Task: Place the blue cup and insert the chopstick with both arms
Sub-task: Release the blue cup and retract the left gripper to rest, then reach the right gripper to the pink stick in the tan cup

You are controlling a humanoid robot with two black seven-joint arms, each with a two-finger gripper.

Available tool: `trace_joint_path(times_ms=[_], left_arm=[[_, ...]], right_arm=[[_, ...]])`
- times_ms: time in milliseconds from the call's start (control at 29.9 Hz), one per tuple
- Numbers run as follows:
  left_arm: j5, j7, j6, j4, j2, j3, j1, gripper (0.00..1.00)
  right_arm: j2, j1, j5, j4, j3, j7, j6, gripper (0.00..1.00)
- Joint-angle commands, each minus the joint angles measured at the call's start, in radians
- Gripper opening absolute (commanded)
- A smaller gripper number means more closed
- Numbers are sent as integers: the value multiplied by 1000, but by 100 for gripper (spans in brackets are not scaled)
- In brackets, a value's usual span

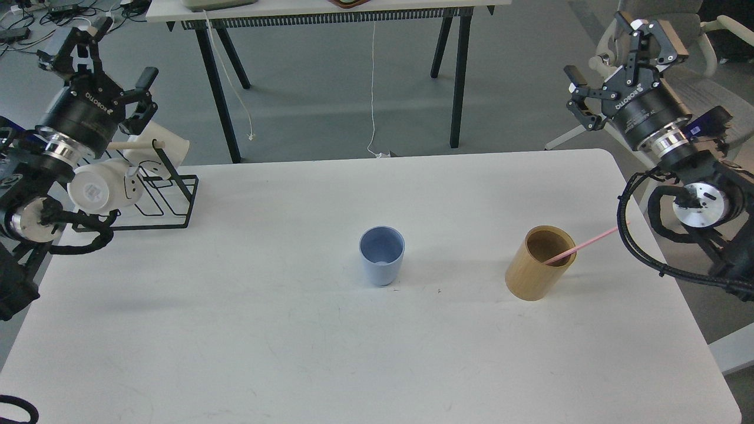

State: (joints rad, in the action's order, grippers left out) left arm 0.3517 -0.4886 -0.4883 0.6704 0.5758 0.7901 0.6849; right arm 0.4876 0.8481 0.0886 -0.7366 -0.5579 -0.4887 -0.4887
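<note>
The blue cup stands upright and empty at the middle of the white table. The pink chopstick leans inside the tan wooden holder, to the right of the cup, with its top end pointing up and right. My left gripper is open and empty, raised high at the far left above the mug rack. My right gripper is open and empty, raised high at the far right, beyond the table's back right corner. Both grippers are far from the cup and the chopstick.
A black wire rack with a pale wooden rod and white mugs stands at the table's back left. A grey office chair is behind my right arm. A second table's black legs stand behind.
</note>
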Motion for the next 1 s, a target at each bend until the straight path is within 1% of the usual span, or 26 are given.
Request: trace_joint_path(times_ms=[0, 200, 301, 401, 535, 668, 702, 768, 835, 969], left_arm=[[0, 0, 0, 0, 4, 44, -45, 96], [0, 0, 0, 0, 1, 46, -44, 96], [0, 0, 0, 0, -7, 46, -41, 96], [1, 0, 0, 0, -11, 43, -39, 96], [1, 0, 0, 0, -16, 38, -39, 96], [1, 0, 0, 0, -34, 35, -36, 97], [1, 0, 0, 0, -36, 34, -36, 97], [1, 0, 0, 0, -39, 31, -38, 97], [3, 0, 0, 0, -40, 31, -41, 97], [3, 0, 0, 0, -40, 29, -48, 97]], right_arm=[[-15, 11, 0, 0, -4, 0, 0, 99], [15, 37, 5, -17, 0, 0, 0, 99], [109, 48, 60, -55, 0, 0, 0, 99], [239, 48, 204, -195, -11, 0, 0, 99], [466, 40, 371, -442, -46, 0, 0, 99], [676, 22, 684, -651, -42, 0, 0, 99], [713, 8, 756, -684, -39, 0, 30, 99], [772, -46, 912, -748, -25, 0, 227, 99], [796, -104, 1018, -785, 1, 0, 408, 99], [802, -195, 1123, -787, 113, 0, 746, 99]])
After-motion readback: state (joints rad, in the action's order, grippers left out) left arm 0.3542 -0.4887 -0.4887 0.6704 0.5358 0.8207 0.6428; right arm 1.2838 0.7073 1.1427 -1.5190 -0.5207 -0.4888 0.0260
